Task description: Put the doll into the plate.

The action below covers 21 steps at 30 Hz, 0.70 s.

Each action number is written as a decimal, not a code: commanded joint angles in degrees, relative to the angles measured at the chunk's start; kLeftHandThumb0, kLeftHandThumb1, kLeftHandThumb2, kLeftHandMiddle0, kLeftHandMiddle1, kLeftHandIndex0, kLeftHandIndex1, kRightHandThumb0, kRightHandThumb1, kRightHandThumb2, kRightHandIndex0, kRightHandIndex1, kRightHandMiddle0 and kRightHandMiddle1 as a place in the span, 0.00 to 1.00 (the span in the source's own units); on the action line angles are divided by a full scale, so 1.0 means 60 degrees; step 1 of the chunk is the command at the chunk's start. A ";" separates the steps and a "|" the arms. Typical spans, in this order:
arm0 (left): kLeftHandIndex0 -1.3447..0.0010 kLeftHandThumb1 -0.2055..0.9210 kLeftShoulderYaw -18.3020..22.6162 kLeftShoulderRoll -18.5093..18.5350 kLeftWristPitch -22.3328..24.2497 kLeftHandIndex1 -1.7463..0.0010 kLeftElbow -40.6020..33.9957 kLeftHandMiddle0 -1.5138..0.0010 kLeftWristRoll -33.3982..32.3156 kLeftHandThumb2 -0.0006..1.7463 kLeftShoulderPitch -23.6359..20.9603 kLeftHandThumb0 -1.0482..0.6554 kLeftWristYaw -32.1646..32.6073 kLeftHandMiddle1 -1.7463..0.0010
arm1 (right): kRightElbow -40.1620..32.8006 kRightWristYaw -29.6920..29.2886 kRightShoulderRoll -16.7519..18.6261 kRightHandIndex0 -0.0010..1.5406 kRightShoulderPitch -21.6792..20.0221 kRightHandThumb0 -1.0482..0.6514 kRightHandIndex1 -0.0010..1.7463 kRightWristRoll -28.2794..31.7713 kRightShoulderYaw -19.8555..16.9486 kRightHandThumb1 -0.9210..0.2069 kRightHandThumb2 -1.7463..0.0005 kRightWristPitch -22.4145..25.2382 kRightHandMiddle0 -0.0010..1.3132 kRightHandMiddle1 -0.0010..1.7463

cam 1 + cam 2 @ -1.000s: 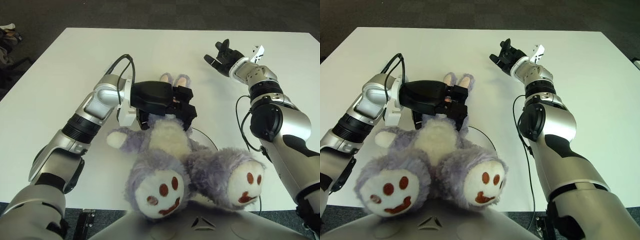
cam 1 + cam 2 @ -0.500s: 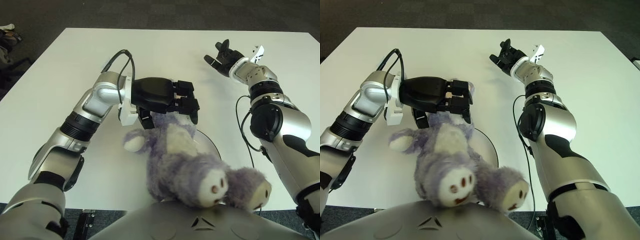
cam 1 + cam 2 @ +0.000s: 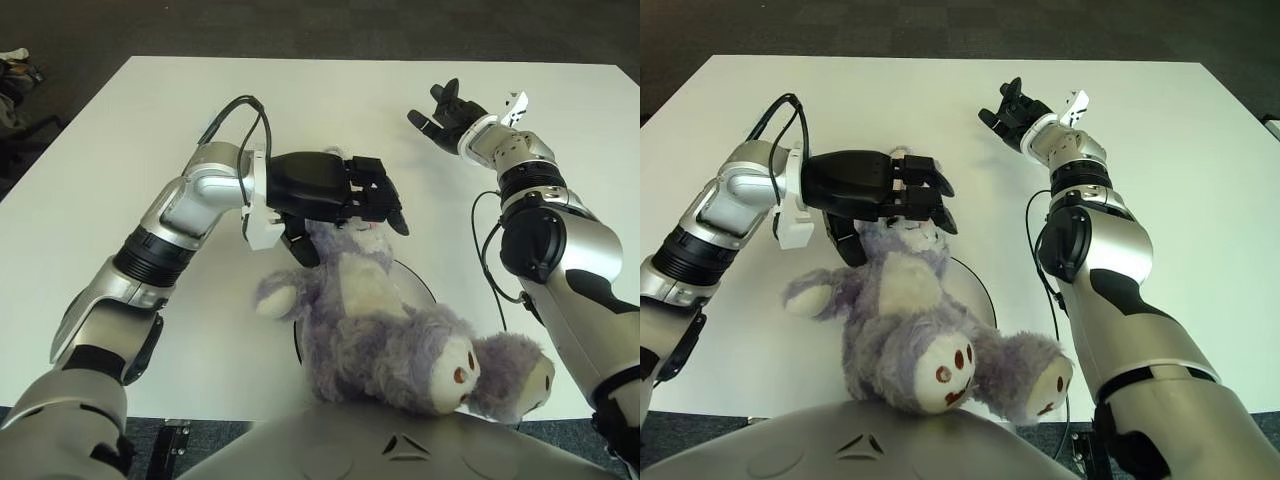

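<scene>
A purple plush doll [image 3: 385, 325] lies on its back over a dark-rimmed white plate [image 3: 981, 284], feet toward the table's front edge. Most of the plate is hidden under it. My left hand [image 3: 372, 203] hovers over the doll's head [image 3: 908, 234]. Its black fingers [image 3: 930, 192] stretch out over the head rather than curl round it, and the thumb [image 3: 844, 241] hangs down on the left of the head. I cannot tell if they still touch the plush. My right hand [image 3: 442, 108] shows far back on the right, fingers spread, holding nothing.
The white table [image 3: 330, 100] stretches back behind both arms, with dark floor beyond its edges. A thin black cable [image 3: 492, 265] runs along my right arm near the plate's right side. My own torso fills the bottom of the views.
The doll has swung down from hanging under my left hand and now rests over the plate with its feet to the right. The left fingers have uncurled from its head. The right arm has not moved.
</scene>
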 commanded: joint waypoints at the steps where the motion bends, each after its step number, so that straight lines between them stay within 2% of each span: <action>1: 1.00 0.87 0.0158 0.0094 0.0167 0.77 -0.0146 1.00 0.0259 0.53 0.0128 0.40 0.0221 0.78 | -0.0091 -0.0097 0.0009 0.12 -0.0189 0.68 0.72 0.0040 0.0027 0.72 0.15 -0.0002 0.09 0.82; 8: 1.00 0.96 0.0132 -0.0015 0.0784 0.77 -0.0213 0.97 0.0064 0.46 0.0287 0.35 0.0261 0.73 | -0.0074 0.0041 0.0001 0.14 -0.0168 0.68 0.73 0.0089 0.0006 0.72 0.15 -0.0008 0.09 0.81; 13: 1.00 0.93 0.0220 -0.0038 0.0744 0.74 -0.0123 0.98 0.0060 0.45 0.0315 0.34 0.0381 0.66 | -0.0084 0.0152 -0.0001 0.16 -0.0148 0.67 0.74 0.0067 0.0042 0.71 0.16 -0.0024 0.10 0.82; 21: 1.00 0.94 0.0473 -0.0037 0.1121 0.76 0.0241 0.99 -0.0157 0.47 0.0376 0.36 0.0535 0.69 | -0.0161 0.0123 0.0029 0.18 -0.0124 0.66 0.77 0.0043 0.0085 0.71 0.16 -0.0048 0.10 0.82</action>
